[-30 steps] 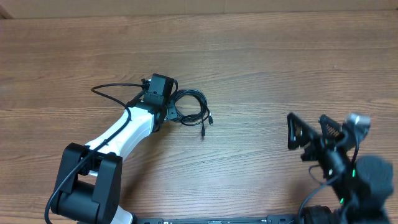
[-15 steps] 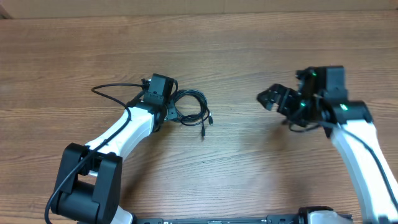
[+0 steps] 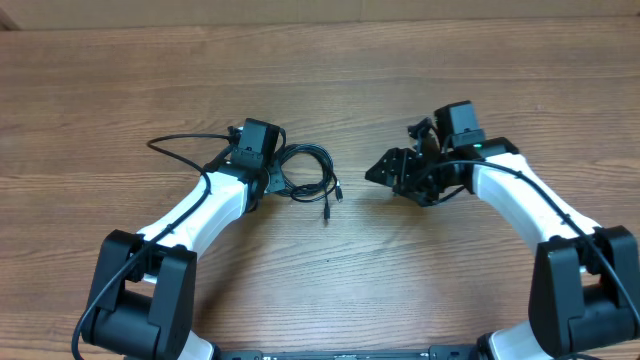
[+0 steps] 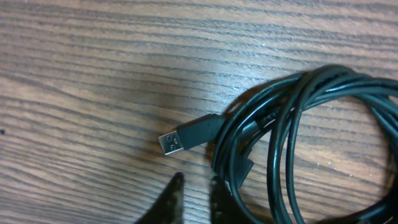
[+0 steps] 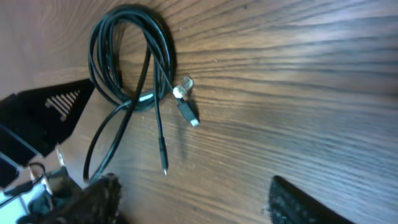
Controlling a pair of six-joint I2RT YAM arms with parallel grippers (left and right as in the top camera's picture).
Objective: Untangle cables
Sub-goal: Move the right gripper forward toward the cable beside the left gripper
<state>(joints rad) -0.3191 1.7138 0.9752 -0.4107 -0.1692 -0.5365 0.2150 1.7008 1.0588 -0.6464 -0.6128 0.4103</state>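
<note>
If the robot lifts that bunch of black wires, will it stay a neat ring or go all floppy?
Probably floppy: the coiled thin black cables lie in loose, uneven loops, with plug ends trailing free. Likely light, since the cords are thin. The loops may shift or snag on each other, as strands cross over one another.

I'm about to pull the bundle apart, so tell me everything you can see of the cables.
The cables are thin, black, rubbery-looking cords wound in a loose coil that lies flat on the wooden table. A flat silver-tipped USB plug pokes out of the coil, and thin loose ends with small plugs trail beside it. The left gripper sits at the coil's edge, one fingertip against the strands. Whether it pinches any is unclear.
</note>
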